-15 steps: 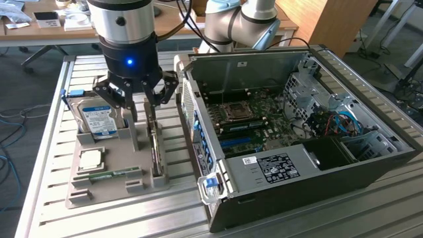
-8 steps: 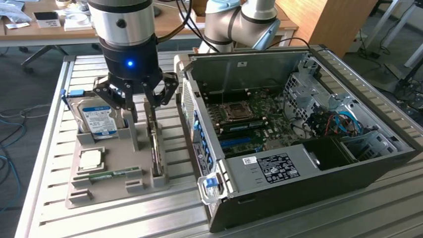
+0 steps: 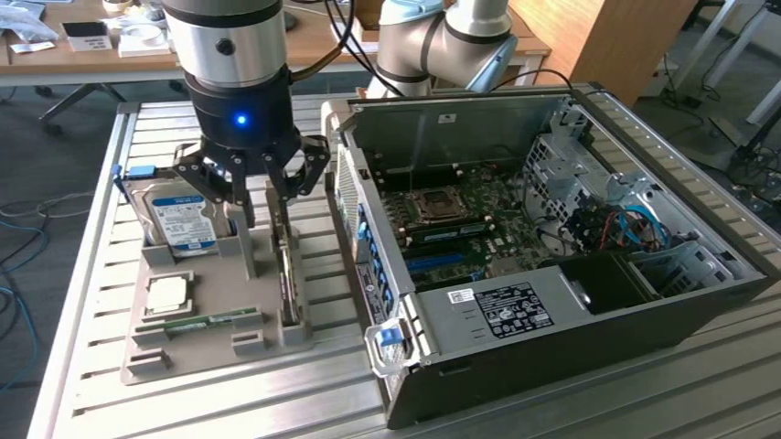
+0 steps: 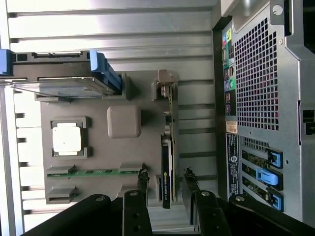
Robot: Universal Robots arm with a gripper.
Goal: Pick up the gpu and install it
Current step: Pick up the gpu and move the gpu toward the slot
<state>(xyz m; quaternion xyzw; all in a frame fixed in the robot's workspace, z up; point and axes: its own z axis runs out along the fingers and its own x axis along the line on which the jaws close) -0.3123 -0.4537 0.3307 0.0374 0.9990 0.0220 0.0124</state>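
Observation:
The gpu [image 3: 289, 274] stands on its edge in a slot of the grey parts tray [image 3: 208, 274], at the tray's side nearest the computer case. In the wrist view the gpu [image 4: 167, 162] appears as a thin green and black card with its silver bracket at the far end. My gripper [image 3: 266, 203] hangs over the tray, still raised above the card. Its fingers [image 4: 142, 179] stand part open above the gpu. Nothing is gripped.
The tray [image 4: 98, 152] also holds a blue-labelled hard drive [image 3: 183, 215], a processor [image 3: 168, 293] and a memory stick [image 3: 210, 320]. The open computer case [image 3: 550, 229] lies at the exterior view's right, motherboard [image 3: 464, 229] exposed. Everything rests on a slatted metal table [image 3: 183, 402].

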